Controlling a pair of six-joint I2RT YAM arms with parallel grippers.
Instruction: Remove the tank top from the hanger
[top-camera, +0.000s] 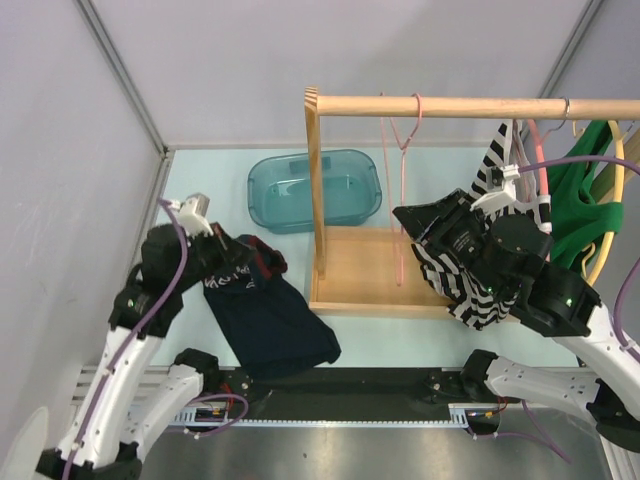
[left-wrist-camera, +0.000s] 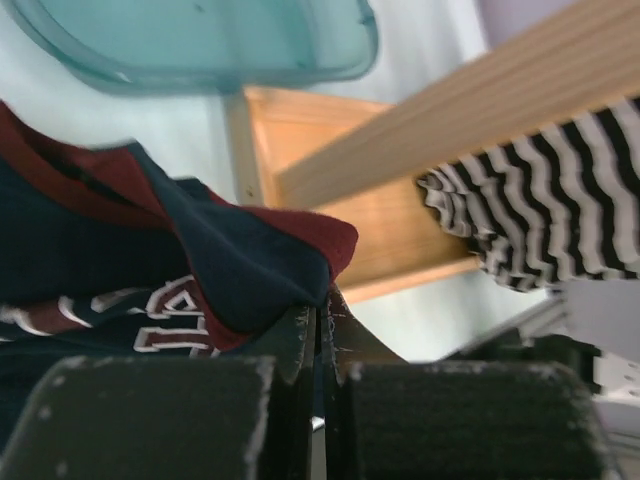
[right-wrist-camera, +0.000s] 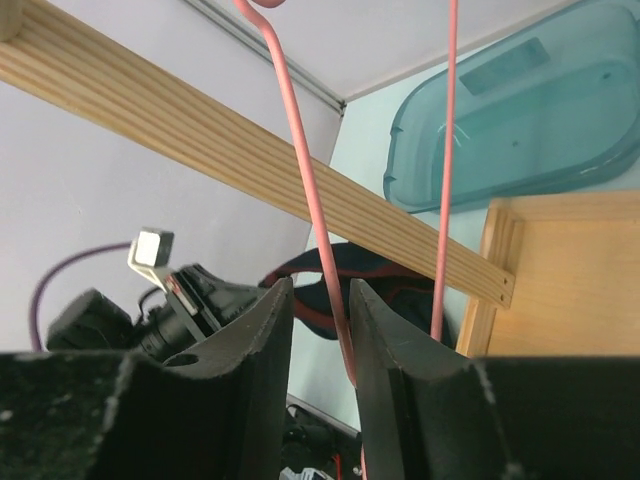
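The only writing you have is a line of maroon letters outlined in white across the chest of the navy tank top (left-wrist-camera: 150, 250). In the left wrist view they are cut off by the fingers, and in the top view they are too small to read. Your left gripper (left-wrist-camera: 322, 320) is clenched on a fold of that fabric near its maroon-trimmed edge. The top view alone shows the whole garment (top-camera: 270, 320): it lies on the table (top-camera: 400, 330) off the hanger. Its long axis runs diagonally from the trimmed end at the left gripper (top-camera: 222, 250) toward the near right, hem nearest the arm bases. The pink hanger (top-camera: 402, 150) hangs bare from the wooden rail (top-camera: 450, 105). Only the right wrist view tells you how your right gripper (right-wrist-camera: 320, 295) stands: the jaws are parted with the hanger wire (right-wrist-camera: 300, 130) running down the gap, released rather than pinched. From above, that gripper (top-camera: 405, 222) sits in front of a black-and-white striped garment (top-camera: 470, 290). A teal bin (top-camera: 315, 190) sits behind the rack.
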